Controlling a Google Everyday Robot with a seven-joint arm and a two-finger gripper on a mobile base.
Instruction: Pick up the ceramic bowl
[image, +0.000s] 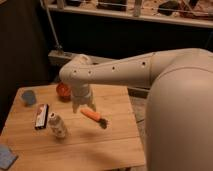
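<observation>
We found the gripper (83, 107) poised well above the wooden table (115, 145), its jaws apparently spread and holding nothing. The ceramic bowl (62, 92) sat by the table's far edge. From the bowl, the claw stood higher up, nearer the camera and to the view's right, and the white wrist hid part of the rim. Round, shallow and glossy red-orange, the bowl had no long axis, so we judged any rim approach would serve, though the glaze looked slippery. A blue cup (28, 96) lay further left of the bowl, and a matte orange carrot-like piece (93, 115) lay nearer the camera.
</observation>
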